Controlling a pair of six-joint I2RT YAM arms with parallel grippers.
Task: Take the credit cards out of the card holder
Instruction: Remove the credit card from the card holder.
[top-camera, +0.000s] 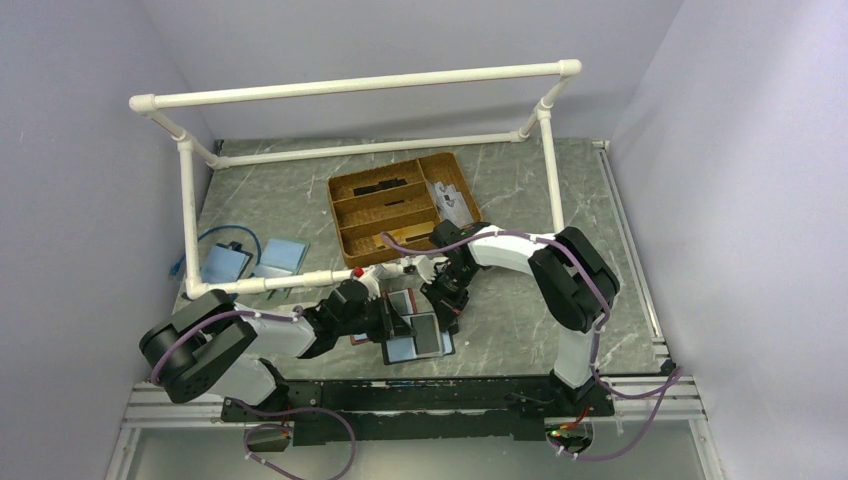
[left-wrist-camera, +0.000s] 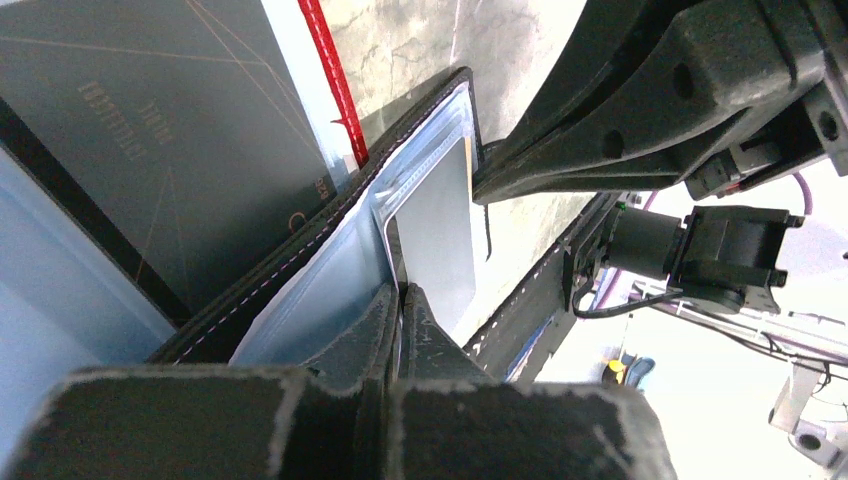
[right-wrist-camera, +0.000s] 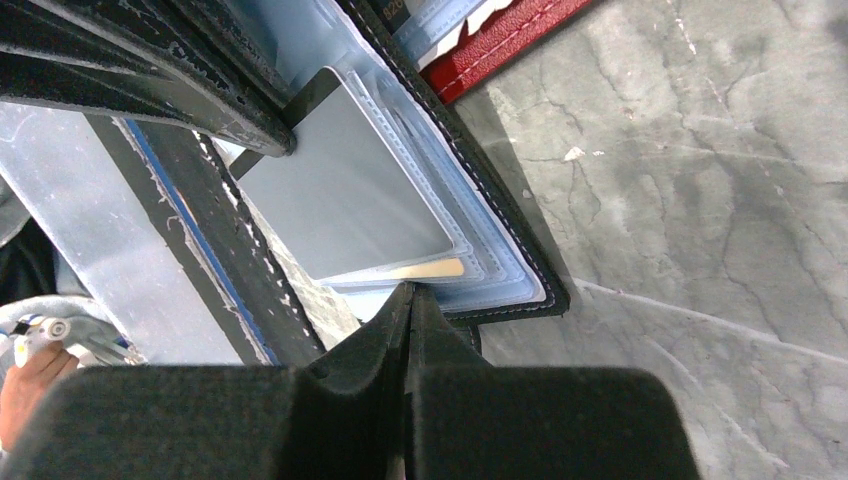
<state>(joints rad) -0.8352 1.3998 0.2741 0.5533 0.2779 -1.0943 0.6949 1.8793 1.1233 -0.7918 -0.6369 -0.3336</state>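
Note:
The black-edged card holder (top-camera: 418, 338) lies open on the table between both arms, its clear sleeves showing (left-wrist-camera: 300, 290) (right-wrist-camera: 500, 270). A grey credit card (left-wrist-camera: 437, 225) (right-wrist-camera: 340, 195) lies inside a sleeve. My left gripper (top-camera: 396, 325) (left-wrist-camera: 401, 292) is shut on the left edge of that card's sleeve. My right gripper (top-camera: 441, 313) (right-wrist-camera: 411, 290) is shut, its tip pinching the sleeves' edge at the holder's rim. A dark printed card (left-wrist-camera: 130, 130) lies beside the holder. The light blue card is not clearly seen.
A red-edged holder (left-wrist-camera: 330, 70) (right-wrist-camera: 500, 40) lies right behind the black one. A wooden divided tray (top-camera: 400, 205) stands further back. Two bluish flat items (top-camera: 225, 263) lie at the left by the white pipe frame (top-camera: 190, 210).

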